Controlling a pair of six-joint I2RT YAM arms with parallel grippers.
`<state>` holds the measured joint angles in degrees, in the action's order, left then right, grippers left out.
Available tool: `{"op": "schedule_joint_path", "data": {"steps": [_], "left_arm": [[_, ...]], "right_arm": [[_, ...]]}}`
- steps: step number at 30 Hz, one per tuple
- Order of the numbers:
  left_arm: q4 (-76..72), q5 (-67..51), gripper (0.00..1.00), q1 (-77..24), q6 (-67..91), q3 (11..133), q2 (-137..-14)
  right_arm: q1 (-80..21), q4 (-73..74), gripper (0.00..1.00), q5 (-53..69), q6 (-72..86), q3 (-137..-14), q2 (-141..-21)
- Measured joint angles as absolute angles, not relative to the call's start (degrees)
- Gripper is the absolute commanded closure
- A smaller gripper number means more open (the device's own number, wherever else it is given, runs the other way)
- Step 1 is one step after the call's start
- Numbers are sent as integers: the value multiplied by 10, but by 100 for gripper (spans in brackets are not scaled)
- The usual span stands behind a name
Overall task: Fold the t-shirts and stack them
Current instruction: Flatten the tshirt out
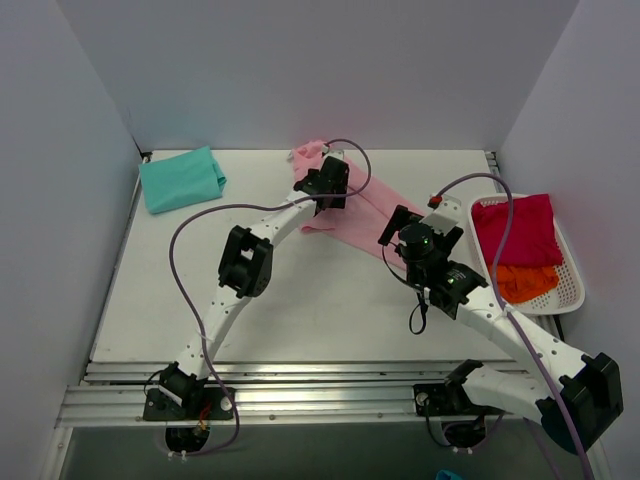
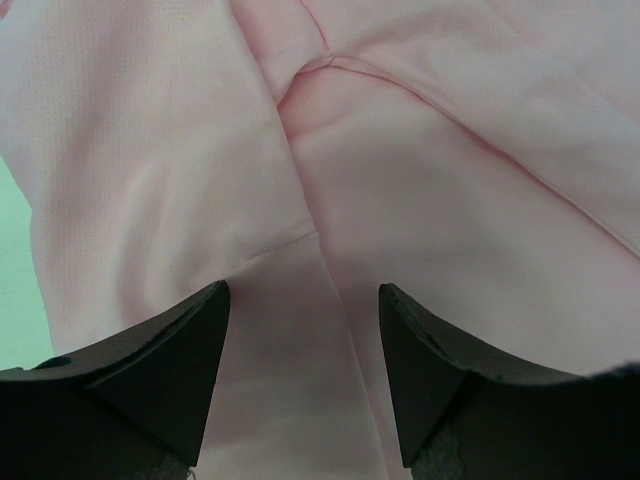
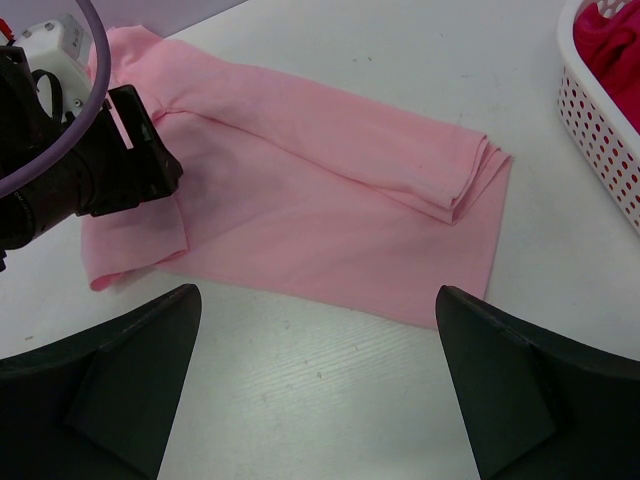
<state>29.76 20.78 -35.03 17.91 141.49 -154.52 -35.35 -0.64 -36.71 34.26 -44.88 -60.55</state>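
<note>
A light pink t-shirt (image 1: 366, 205) lies folded into a long strip across the table's middle. My left gripper (image 1: 322, 196) is down on its far left end. In the left wrist view the left gripper (image 2: 303, 300) has its jaws apart, with a ridge of the pink t-shirt (image 2: 450, 200) between them. My right gripper (image 3: 318, 305) hangs open over bare table, just short of the near edge of the pink t-shirt (image 3: 320, 210). A teal t-shirt (image 1: 182, 178) lies folded at the back left. A crimson t-shirt (image 1: 515, 228) and an orange one (image 1: 525, 282) lie in the basket.
The white mesh basket (image 1: 574, 272) stands at the right edge of the table, close to my right arm; its wall (image 3: 600, 120) shows in the right wrist view. White walls close in the table on three sides. The left arm's purple cable loops over the middle.
</note>
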Motion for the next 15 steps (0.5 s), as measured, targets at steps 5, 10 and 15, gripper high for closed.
{"op": "schedule_joint_path", "data": {"steps": [5, 10, 15], "left_arm": [[311, 207, 50, -348, 185, 1419, -1548], [315, 206, 63, -345, 190, 1419, -1548], [315, 206, 96, -344, 194, 1419, -1548]], "right_arm": [[-354, -6, 0, -367, 343, -449, -606], [-354, -6, 0, -367, 343, -449, -606], [-354, -6, 0, -367, 343, -449, -606]]}}
